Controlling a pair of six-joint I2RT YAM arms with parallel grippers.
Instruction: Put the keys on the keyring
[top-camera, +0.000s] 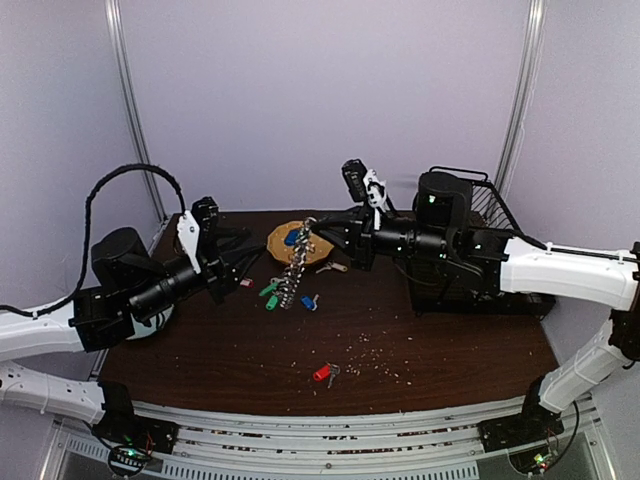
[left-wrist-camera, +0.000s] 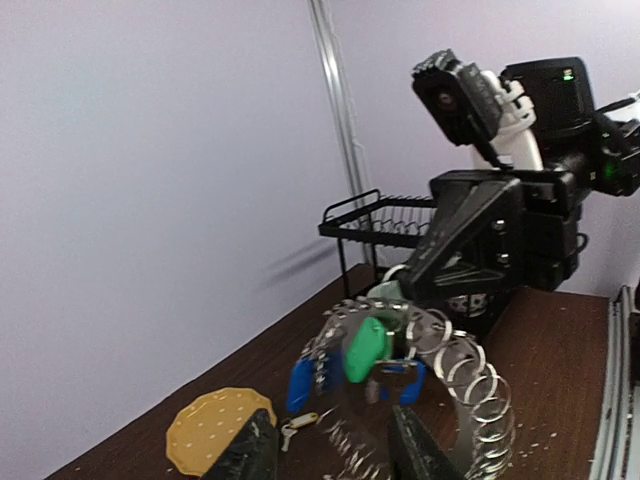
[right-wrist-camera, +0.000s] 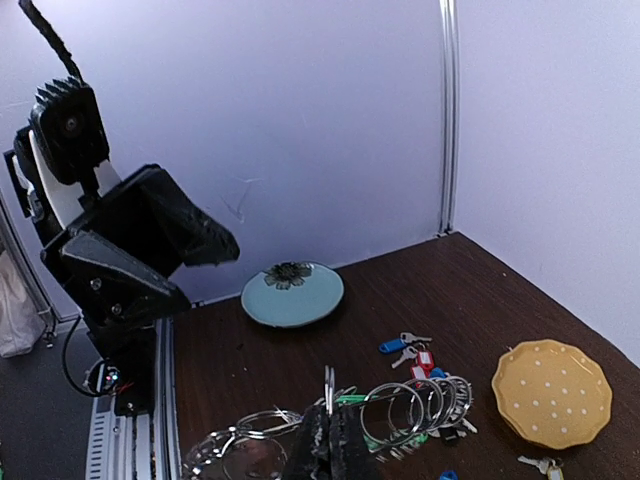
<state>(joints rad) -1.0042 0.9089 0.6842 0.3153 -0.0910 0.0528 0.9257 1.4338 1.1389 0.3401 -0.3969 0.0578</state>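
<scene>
Above the table (top-camera: 450, 370), keyring (top-camera: 294, 265) hanging from right jaws pinched on its top, left jaws spread near it.

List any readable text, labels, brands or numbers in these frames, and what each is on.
None readable in any view.
Red key tag: too small to tell.
Green key tag: no print visible.
Keyring: bare metal, nothing legible.
Yellow plate: pale dots only.
Blue plate: dark flower motif, no lettering.
Right arm housing: green light, no legible marking.
</scene>
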